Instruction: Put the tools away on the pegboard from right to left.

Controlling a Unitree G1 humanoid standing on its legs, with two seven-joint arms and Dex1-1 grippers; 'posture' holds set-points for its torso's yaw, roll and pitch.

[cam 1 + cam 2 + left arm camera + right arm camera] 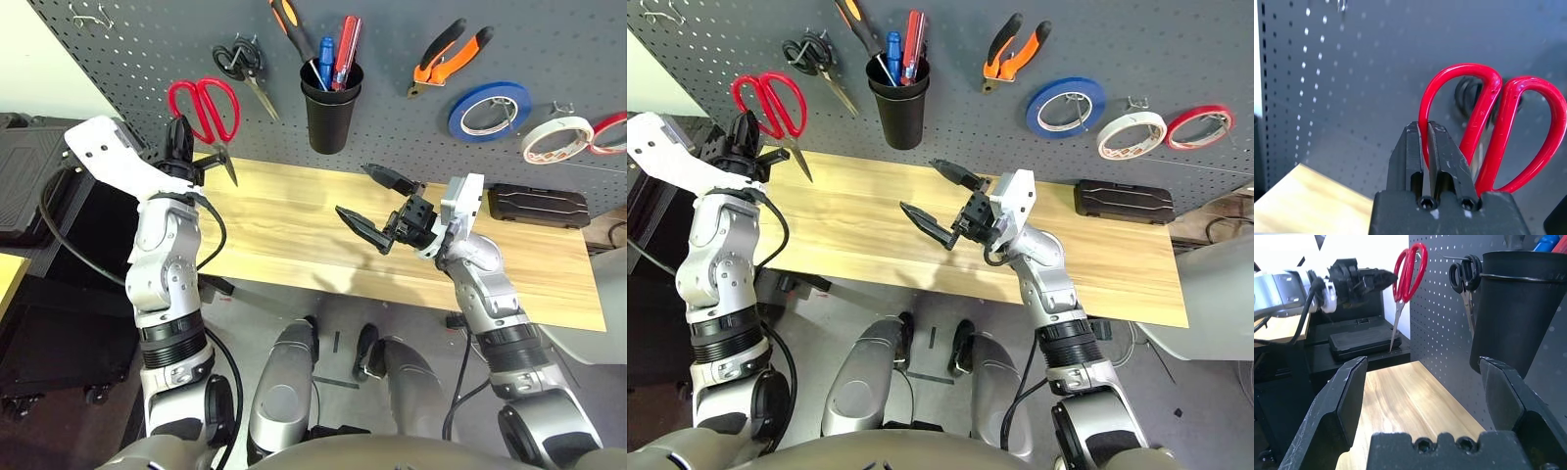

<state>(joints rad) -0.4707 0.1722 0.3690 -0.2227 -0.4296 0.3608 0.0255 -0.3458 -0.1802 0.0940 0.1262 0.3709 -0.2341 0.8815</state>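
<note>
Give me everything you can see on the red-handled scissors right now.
The red-handled scissors have two glossy red loop handles and closed metal blades pointing down. The left gripper is shut on one loop, holding them off the table, in front of the pegboard, beside the dark-handled scissors. An empty hook is visible through one loop.

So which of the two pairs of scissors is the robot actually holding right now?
The red-handled scissors. The left pincer is shut on one red loop, blades hanging down in front of the pegboard. The dark-handled scissors hang untouched on a hook, beside the black cup.
</note>
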